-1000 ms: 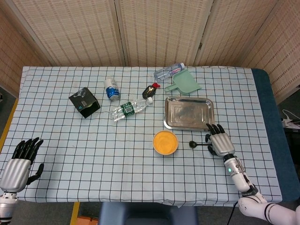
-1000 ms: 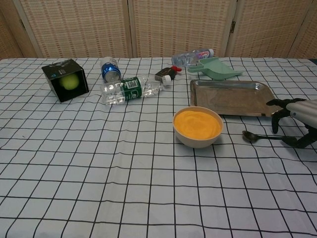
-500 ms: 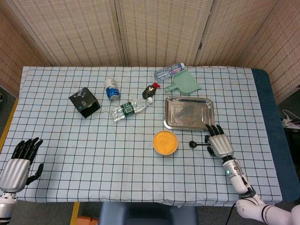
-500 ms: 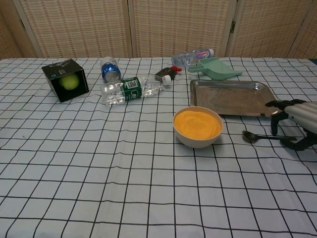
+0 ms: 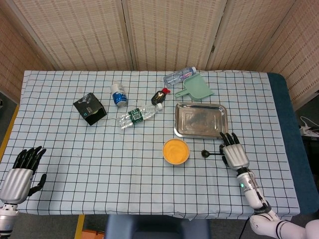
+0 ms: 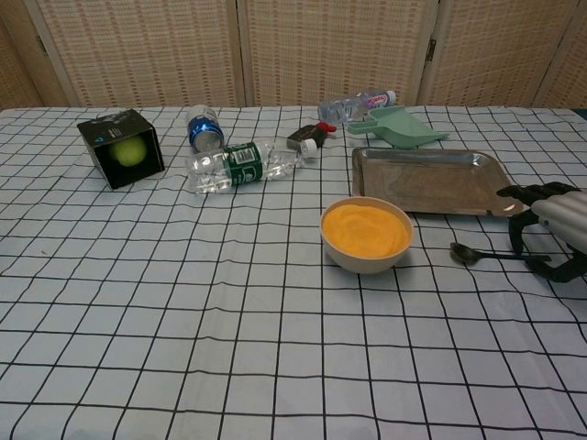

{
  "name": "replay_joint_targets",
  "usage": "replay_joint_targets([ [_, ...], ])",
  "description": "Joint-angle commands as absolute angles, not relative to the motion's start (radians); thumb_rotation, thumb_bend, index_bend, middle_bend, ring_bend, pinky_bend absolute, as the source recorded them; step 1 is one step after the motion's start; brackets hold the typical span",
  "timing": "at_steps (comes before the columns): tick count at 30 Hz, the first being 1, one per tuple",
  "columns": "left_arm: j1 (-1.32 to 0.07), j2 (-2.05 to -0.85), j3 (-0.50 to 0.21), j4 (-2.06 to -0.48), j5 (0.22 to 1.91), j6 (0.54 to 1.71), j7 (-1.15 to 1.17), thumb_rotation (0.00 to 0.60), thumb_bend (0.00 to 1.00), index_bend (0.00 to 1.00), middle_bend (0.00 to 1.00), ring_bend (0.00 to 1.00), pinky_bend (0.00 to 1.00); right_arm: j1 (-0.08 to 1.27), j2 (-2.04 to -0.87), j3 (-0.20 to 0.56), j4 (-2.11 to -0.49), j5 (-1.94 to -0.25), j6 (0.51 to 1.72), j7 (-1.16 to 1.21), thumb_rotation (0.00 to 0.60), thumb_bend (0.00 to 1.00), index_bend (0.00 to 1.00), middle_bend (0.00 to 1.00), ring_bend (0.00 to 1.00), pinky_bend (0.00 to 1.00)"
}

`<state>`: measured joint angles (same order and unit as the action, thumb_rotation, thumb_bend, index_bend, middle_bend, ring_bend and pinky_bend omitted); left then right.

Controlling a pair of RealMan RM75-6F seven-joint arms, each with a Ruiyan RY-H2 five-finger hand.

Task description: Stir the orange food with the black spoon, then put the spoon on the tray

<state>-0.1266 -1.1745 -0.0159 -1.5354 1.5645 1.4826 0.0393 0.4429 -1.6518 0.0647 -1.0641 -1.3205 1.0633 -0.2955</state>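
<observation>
The black spoon (image 5: 209,153) (image 6: 481,254) lies flat on the checked cloth, its bowl end toward the white bowl of orange food (image 5: 176,151) (image 6: 366,234). The steel tray (image 5: 200,120) (image 6: 431,181) sits just behind them and holds nothing. My right hand (image 5: 234,154) (image 6: 555,231) hovers over the spoon's handle end, fingers arched down on the far side and thumb on the near side, still apart and not gripping the handle. My left hand (image 5: 20,174) hovers above the near left table edge with fingers spread and holds nothing; it appears only in the head view.
Behind the tray lie a green scoop (image 5: 195,88) and a clear bottle (image 5: 179,76). Further left are a small dark sauce bottle (image 5: 159,96), a green-labelled bottle on its side (image 5: 135,115), a blue-and-white container (image 5: 118,94) and a black box with a ball (image 5: 89,108).
My right hand has shifted slightly back along the spoon's handle, toward the right table edge. The spoon, bowl and left hand have not moved.
</observation>
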Motion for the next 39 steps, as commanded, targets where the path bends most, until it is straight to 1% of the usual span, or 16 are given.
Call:
replay_joint_targets([
  [1,-0.127,-1.175,-0.016,-1.535,1.563,1.481,0.041,0.6,0.47,0.0,0.0,0.0,0.03,0.441,-1.663,0.066,-1.049,-1.323,1.067,-0.294,0.6,0.35,0.47,0.0,0.0,0.0],
  [9,-0.129,-1.177,-0.018,-1.534,1.553,1.473,0.046,0.6,0.46,0.0,0.0,0.0,0.03,0.441,-1.679,0.066,-1.023,-1.325,1.061,-0.295,0.6,0.35,0.45,0.0,0.0,0.0],
  [13,-0.13,-1.176,-0.019,-1.534,1.548,1.467,0.049,0.6,0.46,0.0,0.0,0.0,0.03,0.437,-1.696,0.067,-1.001,-1.335,1.079,-0.294,0.6,0.35,0.52,0.0,0.0,0.0],
  [18,-0.133,-1.173,-0.018,-1.536,1.545,1.46,0.049,0.6,0.46,0.0,0.0,0.0,0.03,0.433,-1.717,0.068,-0.974,-1.351,1.103,-0.28,0.6,0.35,0.65,0.0,0.0,0.0],
  [30,-0.132,-1.171,-0.017,-1.539,1.545,1.463,0.049,0.6,0.46,0.0,0.0,0.0,0.03,0.428,-1.724,0.078,-0.968,-1.365,1.123,-0.255,0.6,0.35,0.7,0.0,0.0,0.0],
  [39,-0.131,-1.168,-0.014,-1.544,1.555,1.467,0.043,0.6,0.46,0.0,0.0,0.0,0.03,0.425,-1.678,0.092,-1.044,-1.352,1.105,-0.218,0.6,0.35,0.74,0.0,0.0,0.0],
])
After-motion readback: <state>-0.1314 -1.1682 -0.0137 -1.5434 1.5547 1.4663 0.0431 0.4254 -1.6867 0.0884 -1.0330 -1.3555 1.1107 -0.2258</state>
